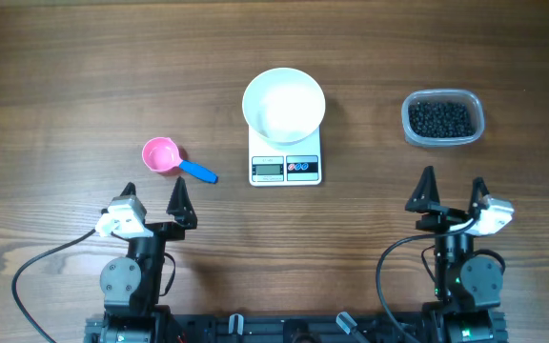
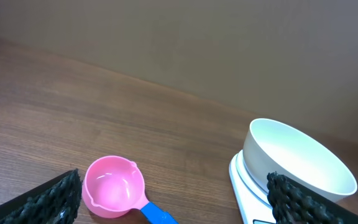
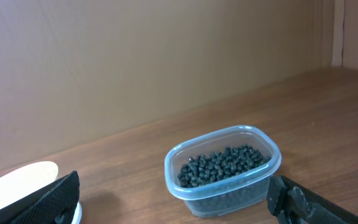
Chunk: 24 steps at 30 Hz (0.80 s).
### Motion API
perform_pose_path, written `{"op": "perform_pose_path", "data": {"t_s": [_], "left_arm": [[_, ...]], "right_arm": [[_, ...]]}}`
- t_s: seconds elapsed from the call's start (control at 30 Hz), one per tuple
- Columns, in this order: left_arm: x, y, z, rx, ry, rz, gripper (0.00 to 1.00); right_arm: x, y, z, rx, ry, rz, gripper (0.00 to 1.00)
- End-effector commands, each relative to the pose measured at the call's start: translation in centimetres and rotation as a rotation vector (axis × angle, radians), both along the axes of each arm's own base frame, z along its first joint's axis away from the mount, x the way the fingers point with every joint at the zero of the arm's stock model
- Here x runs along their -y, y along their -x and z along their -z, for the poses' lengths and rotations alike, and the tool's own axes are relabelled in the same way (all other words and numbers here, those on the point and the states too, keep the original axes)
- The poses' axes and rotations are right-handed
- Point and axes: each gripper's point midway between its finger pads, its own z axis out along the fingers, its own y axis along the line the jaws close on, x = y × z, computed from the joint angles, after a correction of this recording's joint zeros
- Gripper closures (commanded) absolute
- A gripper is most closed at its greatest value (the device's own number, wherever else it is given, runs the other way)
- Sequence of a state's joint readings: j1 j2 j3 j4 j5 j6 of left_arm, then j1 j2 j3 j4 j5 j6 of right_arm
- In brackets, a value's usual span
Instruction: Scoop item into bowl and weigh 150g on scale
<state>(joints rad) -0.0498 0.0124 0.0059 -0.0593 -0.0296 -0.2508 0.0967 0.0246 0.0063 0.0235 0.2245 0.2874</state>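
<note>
The white bowl (image 1: 284, 104) (image 2: 298, 163) (image 3: 18, 186) stands empty on the white scale (image 1: 286, 166) (image 2: 246, 193) at the table's middle. The item, small black beads (image 1: 439, 117) (image 3: 221, 164), fills a clear plastic tub (image 1: 443, 118) (image 3: 224, 170) at the far right. A pink scoop with a blue handle (image 1: 165, 157) (image 2: 114, 187) lies left of the scale. My left gripper (image 1: 154, 195) (image 2: 173, 202) stands open near the front edge, just short of the scoop. My right gripper (image 1: 454, 188) (image 3: 173, 199) is open too, in front of the tub, holding nothing.
Bare wooden table (image 1: 65, 86) spreads around these things. A brown wall (image 2: 229, 43) rises behind the table's far edge. Black cables (image 1: 36, 267) run from the arm bases at the front.
</note>
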Motion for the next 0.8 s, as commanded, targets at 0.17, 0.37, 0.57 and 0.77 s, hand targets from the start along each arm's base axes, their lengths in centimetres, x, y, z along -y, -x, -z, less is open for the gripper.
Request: {"op": "perform_pose_path", "data": {"t_s": [0.17, 0.37, 0.57, 0.77], "left_arm": [[0.0, 0.0, -0.4, 0.013, 0.121, -0.008, 0.0], [0.0, -0.3, -0.4, -0.023, 0.107, -0.009, 0.0], [-0.1, -1.5, -3.2, -0.154, 0.034, -0.008, 0.0], [-0.2, -5.3, -7.2, -0.428, 0.013, 0.071, 0.0]], "right_arm": [[-1.3, -0.7, 2.7, -0.117, 0.005, -0.069, 0.0], [-4.1, -1.0, 3.2, -0.176, -0.001, -0.23, 0.01], [-6.1, -2.6, -0.6, -0.235, 0.015, -0.338, 0.0], [-6.8, -4.8, -3.3, -0.476, 0.02, -0.375, 0.0]]}}
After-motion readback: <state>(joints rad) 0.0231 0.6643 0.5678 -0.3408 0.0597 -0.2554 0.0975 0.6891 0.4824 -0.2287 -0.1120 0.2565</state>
